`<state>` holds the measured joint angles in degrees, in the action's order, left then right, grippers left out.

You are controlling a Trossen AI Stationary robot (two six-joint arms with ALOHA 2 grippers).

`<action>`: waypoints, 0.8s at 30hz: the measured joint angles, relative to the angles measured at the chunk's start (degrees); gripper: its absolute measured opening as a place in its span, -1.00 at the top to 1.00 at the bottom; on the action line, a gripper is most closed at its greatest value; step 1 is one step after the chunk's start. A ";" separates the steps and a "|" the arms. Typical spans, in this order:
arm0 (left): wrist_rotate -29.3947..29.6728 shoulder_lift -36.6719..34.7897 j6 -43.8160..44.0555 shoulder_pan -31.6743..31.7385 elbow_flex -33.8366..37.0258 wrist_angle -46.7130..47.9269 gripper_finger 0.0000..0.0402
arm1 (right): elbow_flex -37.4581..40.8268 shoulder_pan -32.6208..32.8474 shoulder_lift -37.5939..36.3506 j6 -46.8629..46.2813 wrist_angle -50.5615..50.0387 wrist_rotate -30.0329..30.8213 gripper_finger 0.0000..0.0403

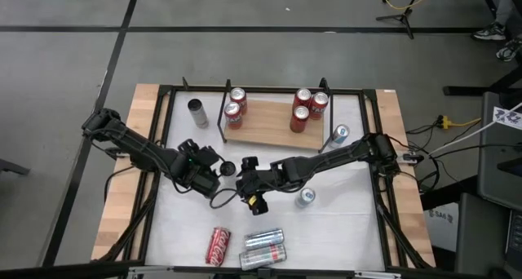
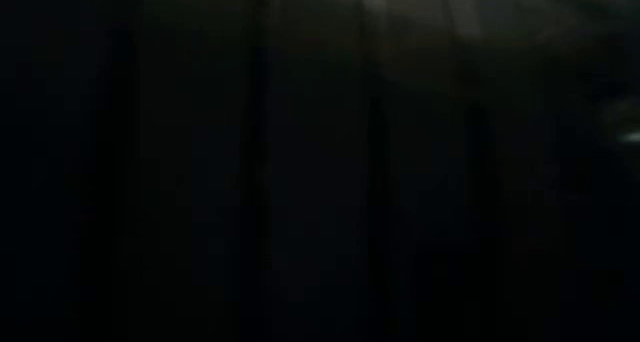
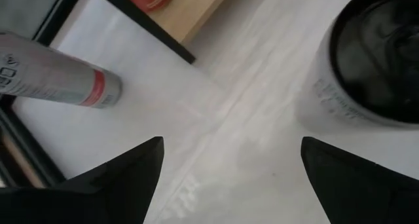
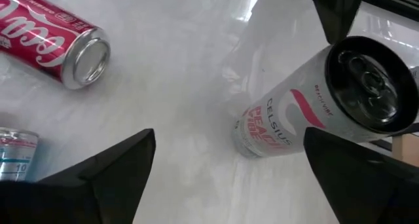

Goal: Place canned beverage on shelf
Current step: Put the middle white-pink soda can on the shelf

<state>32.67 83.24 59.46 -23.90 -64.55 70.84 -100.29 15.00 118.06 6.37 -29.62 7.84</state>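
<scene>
Fingers of left gripper (image 1: 218,170) and right gripper (image 1: 247,166) spread wide flanking upright black-topped can (image 1: 228,169), shelf (image 1: 269,124) beyond

Both arms matte black, chunky segmented links with rounded joint housings, thin black cables looping off each. Left gripper (image 1: 222,170): black, wedge-shaped fingers (image 3: 124,178) tapering to points. Right gripper (image 1: 249,166): same tapered black fingers (image 4: 111,175), with a small yellow marking at 6 o'clock of its wrist block.

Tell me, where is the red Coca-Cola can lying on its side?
In the high view the Coca-Cola can lies near the table's front edge, left of two silver cans lying flat, below both grippers.
</scene>
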 joint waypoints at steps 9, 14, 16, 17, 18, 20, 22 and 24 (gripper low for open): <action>-4.81 0.00 -0.80 -1.72 0.00 1.17 -0.76 | -0.07 0.03 -0.27 0.51 -2.60 0.60 -0.90; -6.77 0.00 -0.83 -4.13 0.00 0.91 -0.76 | -0.07 -0.04 -0.28 1.86 -5.34 2.27 -0.90; -6.51 0.00 0.38 -5.00 0.00 0.21 -0.76 | -0.07 -0.04 -0.27 3.02 -6.43 2.40 -0.90; -6.03 0.00 0.94 -5.34 0.00 -0.32 -0.76 | -0.07 -0.04 -0.28 3.57 -6.67 2.94 -0.90; -5.23 0.00 1.59 -5.64 0.00 -0.91 -0.76 | -0.07 -0.04 -0.26 4.28 -6.68 3.85 -0.90; -3.23 0.00 1.97 -6.10 0.00 -2.73 -0.76 | -0.07 -0.01 -0.28 4.56 -6.43 6.13 -0.90; -1.09 0.00 1.93 -6.29 0.00 -4.97 -0.76 | -0.07 -0.06 -0.28 4.59 -6.43 7.22 -0.90; 0.83 0.00 1.93 -6.28 0.00 -6.39 -0.76 | -0.07 -0.15 -0.28 4.57 -6.12 7.31 -0.90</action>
<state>33.50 83.24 61.39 -30.18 -64.55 64.45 -100.36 14.85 117.78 10.95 -35.74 15.15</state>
